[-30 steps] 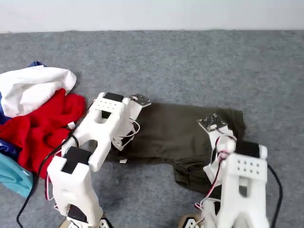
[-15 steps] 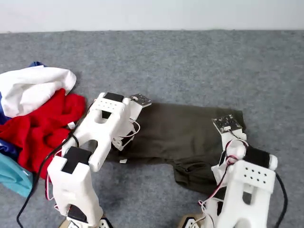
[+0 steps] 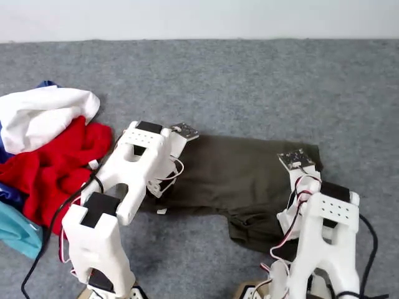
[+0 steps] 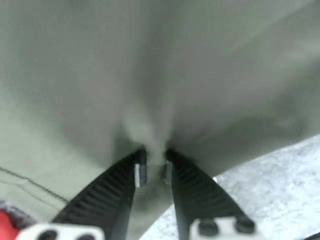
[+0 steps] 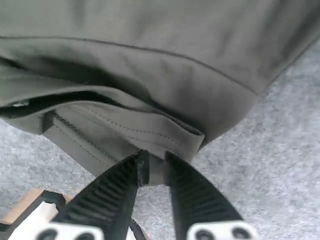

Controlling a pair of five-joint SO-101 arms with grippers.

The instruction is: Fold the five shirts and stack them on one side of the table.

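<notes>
An olive shirt [image 3: 237, 174] lies spread in the middle of the grey table, with a bunched part at its near right. In the left wrist view my left gripper [image 4: 153, 170] is shut on a raised fold of the olive shirt [image 4: 150, 75]. The left arm [image 3: 134, 168] stands over the shirt's left edge. My right gripper [image 5: 155, 167] is shut on the hem of the olive shirt [image 5: 150, 65] where it meets the table. The right arm [image 3: 318, 218] stands over the shirt's right side. Several other shirts lie heaped at the left: white [image 3: 43, 115], red [image 3: 59, 165], teal [image 3: 15, 230].
A blue piece of cloth [image 3: 47, 83] peeks out behind the white shirt. The grey table [image 3: 249, 87] is bare beyond the olive shirt and to its right. A pale wall runs along the far edge.
The right arm has come down a little and turned slightly, and its gripper has closed. The left arm and the heap have not moved.
</notes>
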